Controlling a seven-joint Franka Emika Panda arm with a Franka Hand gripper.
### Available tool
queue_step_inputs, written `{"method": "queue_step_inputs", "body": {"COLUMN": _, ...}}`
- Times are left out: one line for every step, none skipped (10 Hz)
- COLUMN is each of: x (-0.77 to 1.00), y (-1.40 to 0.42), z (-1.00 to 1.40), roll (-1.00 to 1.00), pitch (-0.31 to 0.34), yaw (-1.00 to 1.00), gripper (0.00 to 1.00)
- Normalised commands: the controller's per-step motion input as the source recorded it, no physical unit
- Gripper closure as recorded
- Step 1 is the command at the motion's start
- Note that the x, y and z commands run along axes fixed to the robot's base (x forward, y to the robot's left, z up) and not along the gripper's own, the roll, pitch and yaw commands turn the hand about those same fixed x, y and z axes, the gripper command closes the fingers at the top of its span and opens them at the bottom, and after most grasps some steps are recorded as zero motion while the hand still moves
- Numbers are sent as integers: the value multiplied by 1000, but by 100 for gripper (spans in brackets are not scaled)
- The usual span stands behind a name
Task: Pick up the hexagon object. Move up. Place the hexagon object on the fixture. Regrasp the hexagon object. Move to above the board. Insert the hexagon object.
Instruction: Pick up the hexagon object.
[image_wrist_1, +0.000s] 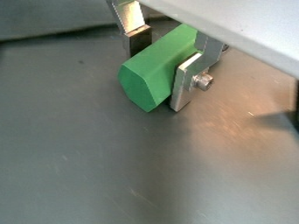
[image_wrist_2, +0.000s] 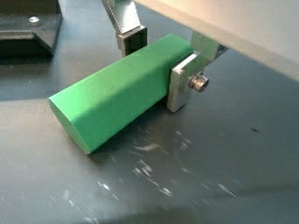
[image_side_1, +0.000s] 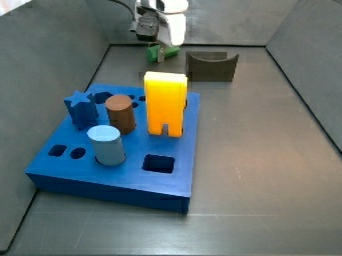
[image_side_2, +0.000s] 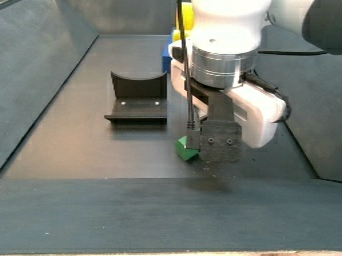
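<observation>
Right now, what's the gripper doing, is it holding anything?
Gripper: shut on the hexagon object, low over the floor beside the fixture.

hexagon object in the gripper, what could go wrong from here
The gripper clamps the bright green hexagonal prism near one end, so its long free end may sag or twist when lifted. The dark U-shaped fixture stands close by; a tilted prism might miss its notch. In a side view, the prism is low by the floor and could scrape.
</observation>
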Motion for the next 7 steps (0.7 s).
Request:
{"method": "queue_step_inputs", "body": {"x": 0, "y": 0, "z": 0, "roll": 0, "pitch": 0, "yaw": 0, "gripper": 100}}
{"method": "queue_step_inputs", "body": {"x": 0, "y": 0, "z": 0, "roll": 0, "pitch": 0, "yaw": 0, "gripper": 100}}
{"method": "queue_step_inputs", "body": {"x": 0, "y": 0, "z": 0, "roll": 0, "pitch": 0, "yaw": 0, "gripper": 100}}
{"method": "queue_step_inputs", "body": {"x": 0, "y": 0, "z": 0, "roll": 0, "pitch": 0, "yaw": 0, "gripper": 100}}
{"method": "queue_step_inputs", "body": {"x": 0, "y": 0, "z": 0, "roll": 0, "pitch": 0, "yaw": 0, "gripper": 100}}
{"method": "queue_step_inputs", "body": {"x": 0, "y": 0, "z": 0, "roll": 0, "pitch": 0, "yaw": 0, "gripper": 100}}
{"method": "queue_step_inputs", "body": {"x": 0, "y": 0, "z": 0, "roll": 0, "pitch": 0, "yaw": 0, "gripper": 100}}
